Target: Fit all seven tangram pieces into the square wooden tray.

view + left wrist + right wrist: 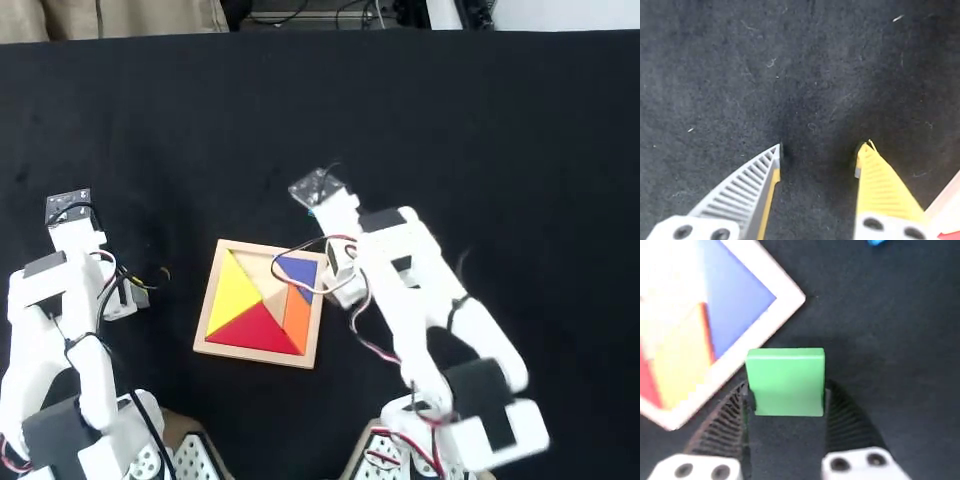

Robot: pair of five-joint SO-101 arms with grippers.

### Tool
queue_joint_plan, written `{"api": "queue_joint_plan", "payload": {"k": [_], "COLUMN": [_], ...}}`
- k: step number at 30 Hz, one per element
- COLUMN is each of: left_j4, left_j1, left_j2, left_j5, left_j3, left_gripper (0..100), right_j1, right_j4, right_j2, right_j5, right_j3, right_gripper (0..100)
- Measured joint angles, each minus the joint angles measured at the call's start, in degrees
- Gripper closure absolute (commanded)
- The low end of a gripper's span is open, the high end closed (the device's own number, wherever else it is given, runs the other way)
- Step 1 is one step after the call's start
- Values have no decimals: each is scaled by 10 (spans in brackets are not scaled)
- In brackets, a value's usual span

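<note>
The square wooden tray (204, 338) lies at the table's middle front. In it sit a yellow triangle (235, 290), a red triangle (260, 328), an orange piece (297, 318) and a blue piece (297, 270). A patch of bare wood (268, 275) shows between them. My right gripper (785, 390) is shut on a green square (785, 382), held just outside the tray's corner (785, 305), beside the blue piece (735, 300). In the high view the right gripper (337, 277) sits at the tray's right edge. My left gripper (821, 150) stands open over bare cloth, left of the tray (125, 300).
Black cloth covers the whole table (480, 150). A small light-blue object (877, 242) lies on the cloth beyond the green square. A pale edge (946, 202) shows at the corner of the left wrist view. Cables hang over the tray's right side (320, 265).
</note>
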State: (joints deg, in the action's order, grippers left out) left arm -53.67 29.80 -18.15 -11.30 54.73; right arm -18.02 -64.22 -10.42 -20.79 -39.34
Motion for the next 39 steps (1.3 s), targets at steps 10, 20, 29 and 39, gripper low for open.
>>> {"api": "queue_joint_plan", "payload": {"k": [10, 20, 29, 39], "left_j4": [0, 0, 0, 0], "left_j1": [0, 0, 0, 0], "left_j2": [0, 0, 0, 0], "left_j5": [0, 0, 0, 0], "left_j3": [0, 0, 0, 0], "left_gripper": [755, 755, 755, 755], "right_j1": [-132, -180, -204, -207], "right_j4": [-85, -67, -50, -50], "right_j2": [-27, 174, 200, 200], "right_j5": [76, 156, 171, 196], "right_j3": [144, 231, 234, 234], "right_gripper": [981, 985, 923, 820]}}
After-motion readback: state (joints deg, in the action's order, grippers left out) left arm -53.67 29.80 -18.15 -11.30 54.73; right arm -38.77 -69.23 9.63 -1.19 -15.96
